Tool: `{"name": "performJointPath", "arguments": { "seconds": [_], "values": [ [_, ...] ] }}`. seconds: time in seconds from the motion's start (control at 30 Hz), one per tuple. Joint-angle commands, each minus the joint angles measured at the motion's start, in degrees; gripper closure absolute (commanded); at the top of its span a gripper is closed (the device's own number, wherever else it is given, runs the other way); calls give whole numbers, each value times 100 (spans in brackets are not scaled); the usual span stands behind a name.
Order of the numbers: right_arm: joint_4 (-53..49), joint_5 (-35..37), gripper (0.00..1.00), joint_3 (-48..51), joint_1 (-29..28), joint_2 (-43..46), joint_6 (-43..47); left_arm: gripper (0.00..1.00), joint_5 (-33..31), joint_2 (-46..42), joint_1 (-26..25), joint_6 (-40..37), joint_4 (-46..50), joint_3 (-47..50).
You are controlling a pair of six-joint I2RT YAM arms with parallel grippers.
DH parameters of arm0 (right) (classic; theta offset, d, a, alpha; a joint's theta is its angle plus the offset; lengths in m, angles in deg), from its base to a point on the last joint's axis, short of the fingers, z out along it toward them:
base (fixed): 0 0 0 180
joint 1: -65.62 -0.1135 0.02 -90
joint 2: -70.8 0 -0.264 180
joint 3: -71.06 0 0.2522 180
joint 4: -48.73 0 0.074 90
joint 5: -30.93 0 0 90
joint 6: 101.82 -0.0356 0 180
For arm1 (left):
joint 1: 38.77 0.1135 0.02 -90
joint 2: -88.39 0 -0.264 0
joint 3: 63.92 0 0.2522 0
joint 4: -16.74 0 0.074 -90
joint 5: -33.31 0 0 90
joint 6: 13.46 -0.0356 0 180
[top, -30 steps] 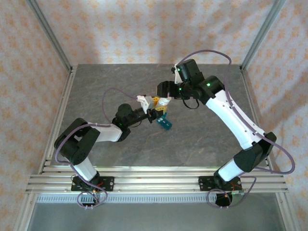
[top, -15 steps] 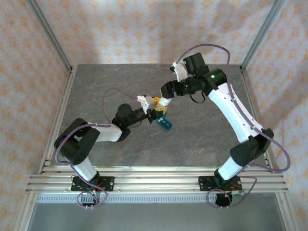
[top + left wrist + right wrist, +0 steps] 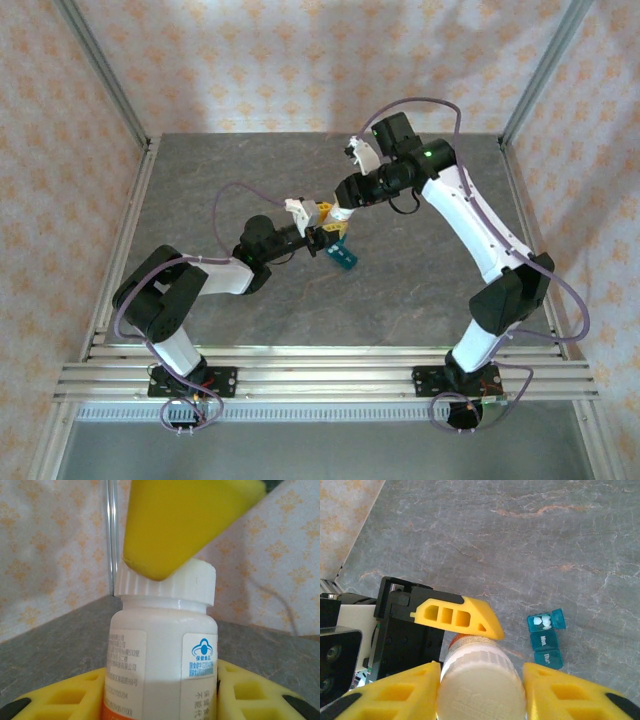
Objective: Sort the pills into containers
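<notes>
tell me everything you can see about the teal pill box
The teal pill box is a short strip of three square compartments in translucent-looking plastic, lying flat on the grey table. One end compartment stands open, its lid swung up, with white pills inside. The other two lids are shut and carry white lettering. Nothing but the table touches it.

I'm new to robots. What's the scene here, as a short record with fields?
Left gripper: clamped on the white bottle
Right gripper: fingers closed around the bottle's cap
Pill box: teal, on the table, apart from both grippers
Open compartment: at one end, white pills inside
Other two lids: shut
</notes>
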Motion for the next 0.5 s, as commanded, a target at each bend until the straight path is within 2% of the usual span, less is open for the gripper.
{"name": "performJointPath", "arguments": {
  "seconds": [0.0,0.23,0.47],
  "values": [
    [-66,-132,61,19,-31,-12,-36,100,57,-56,-56,80,-295,-83],
    [503,139,65,679,-31,152,-939,100,53,-82,-58,97,-304,-107],
    [2138,382,66,2116,-84,777,-3229,100,50,-82,-53,95,-306,-144]
  ]
}}
